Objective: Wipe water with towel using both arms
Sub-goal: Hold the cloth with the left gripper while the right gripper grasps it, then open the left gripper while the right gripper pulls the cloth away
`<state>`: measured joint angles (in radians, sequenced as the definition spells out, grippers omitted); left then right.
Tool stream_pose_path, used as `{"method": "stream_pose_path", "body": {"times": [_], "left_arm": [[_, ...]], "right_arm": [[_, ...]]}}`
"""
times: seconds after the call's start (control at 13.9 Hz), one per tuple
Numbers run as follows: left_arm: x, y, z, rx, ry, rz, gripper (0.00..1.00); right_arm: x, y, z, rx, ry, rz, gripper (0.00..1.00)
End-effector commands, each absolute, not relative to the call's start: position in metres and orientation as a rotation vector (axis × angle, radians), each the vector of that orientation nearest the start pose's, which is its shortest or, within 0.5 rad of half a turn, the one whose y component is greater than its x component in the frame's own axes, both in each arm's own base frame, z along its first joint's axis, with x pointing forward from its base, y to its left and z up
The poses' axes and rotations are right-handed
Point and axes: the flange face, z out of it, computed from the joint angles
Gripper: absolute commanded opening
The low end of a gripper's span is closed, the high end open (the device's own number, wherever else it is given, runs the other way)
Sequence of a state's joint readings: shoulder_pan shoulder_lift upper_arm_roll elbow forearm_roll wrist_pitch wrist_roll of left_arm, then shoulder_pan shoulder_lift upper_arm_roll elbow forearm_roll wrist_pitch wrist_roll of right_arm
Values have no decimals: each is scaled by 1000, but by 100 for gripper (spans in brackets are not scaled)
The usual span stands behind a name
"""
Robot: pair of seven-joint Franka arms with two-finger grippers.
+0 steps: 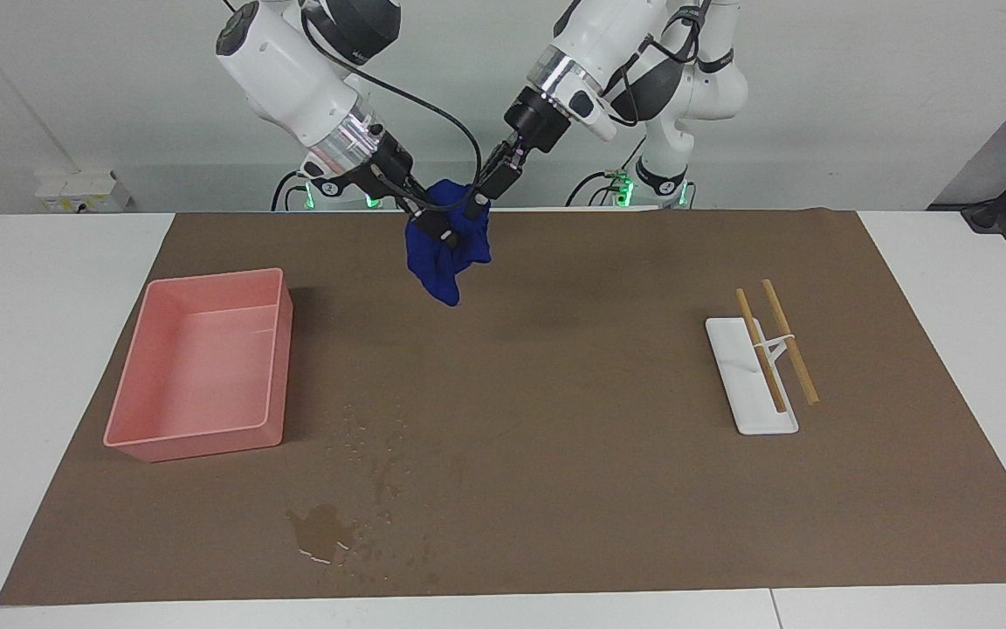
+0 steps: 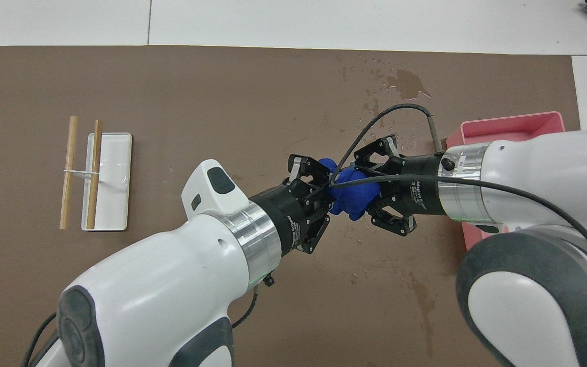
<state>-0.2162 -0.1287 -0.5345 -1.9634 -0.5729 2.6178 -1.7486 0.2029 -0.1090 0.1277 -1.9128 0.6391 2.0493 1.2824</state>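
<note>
My right fingers are closing on the navy towel (image 1: 447, 253), my left gripper (image 1: 474, 204) holding it bunched in the air over the brown mat (image 1: 608, 489), near my end. It looks soft, light and floppy, so the upper folds should suit gripping. The puddle (image 1: 321, 529) lies far from me, toward my right arm's end. The pink tray (image 1: 197, 441) looks empty.

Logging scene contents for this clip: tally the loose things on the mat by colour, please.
Blue: 1, towel, held up by the left gripper
Pink: 1, bin
White: 1, rack
Total: 3
</note>
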Motion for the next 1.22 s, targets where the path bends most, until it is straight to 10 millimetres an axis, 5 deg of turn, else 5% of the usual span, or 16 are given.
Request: {"method": "stream_pose_path", "body": {"times": [0.0, 0.07, 0.14, 0.22, 0.43, 0.65, 1.01, 1.15], "left_arm": [[416, -394, 613, 1753, 1446, -175, 0], [417, -394, 614, 1755, 1441, -172, 27], [418, -393, 616, 1747, 1445, -175, 76], [418, -394, 615, 1749, 1448, -179, 100], [431, -376, 607, 1841, 1471, -161, 100], [459, -334, 597, 2023, 1391, -59, 100], [501, -257, 587, 2310, 1067, 113, 100], [505, -231, 575, 2552, 887, 188, 100]], "right_arm": [[509, 212, 575, -2128, 1364, 337, 0], [510, 210, 575, -2147, 1333, 330, 0], [509, 208, 575, -2184, 1298, 326, 0], [509, 207, 573, -2209, 1269, 328, 0], [507, 206, 574, -2266, 1230, 313, 0], [508, 198, 581, -2418, 1104, 284, 0], [508, 176, 580, -2669, 809, 176, 0], [510, 172, 570, -2723, 647, 119, 0]]}}
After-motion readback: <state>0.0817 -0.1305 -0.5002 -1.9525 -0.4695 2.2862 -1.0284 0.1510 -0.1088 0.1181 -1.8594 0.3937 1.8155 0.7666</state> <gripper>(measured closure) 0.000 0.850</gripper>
